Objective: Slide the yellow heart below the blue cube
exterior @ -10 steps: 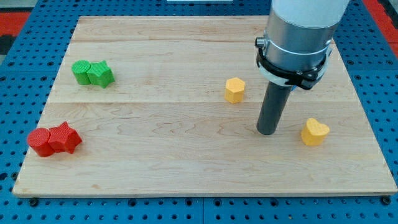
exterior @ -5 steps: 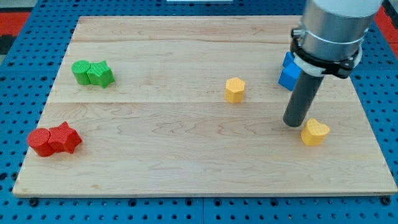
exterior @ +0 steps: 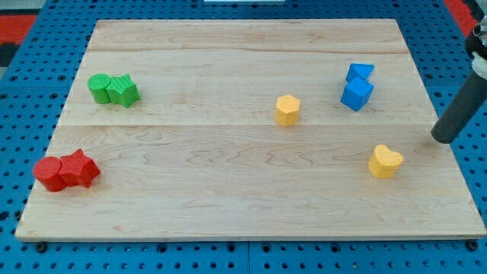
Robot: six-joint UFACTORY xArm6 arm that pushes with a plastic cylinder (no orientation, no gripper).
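A wooden board (exterior: 228, 198) is seen lying on a blue pegboard surface (exterior: 23, 114); it fills nearly the whole view. The arm is seen only at the view's right edge, where the dark rod (exterior: 460, 114) enters from the upper right and is leaned down toward the left; my tip (exterior: 442, 138) is placed at the board's right border, and nothing is held or touched by it, as no gripper is carried and the rod is simply bare.

My tip is found to the right of the yellow heart (exterior: 385, 161) and a little higher in the view; the two are near but clearly apart. The blue cube (exterior: 356, 93) is located to the upper left of my tip, well apart from it.

The yellow heart is placed in the lower right part of the board, below the blue cube and slightly to its right, with bare wood between them. A second blue block (exterior: 360, 73), of a wedge-like shape, is set just above the cube and is touching it. A yellow hexagonal block (exterior: 287, 110) is standing alone near the board's middle.

At the view's left, a green cylinder (exterior: 99, 87) and a green star (exterior: 122, 90) are pressed together in the upper part; a red cylinder (exterior: 49, 174) and a red star (exterior: 80, 169) are pressed together lower down.
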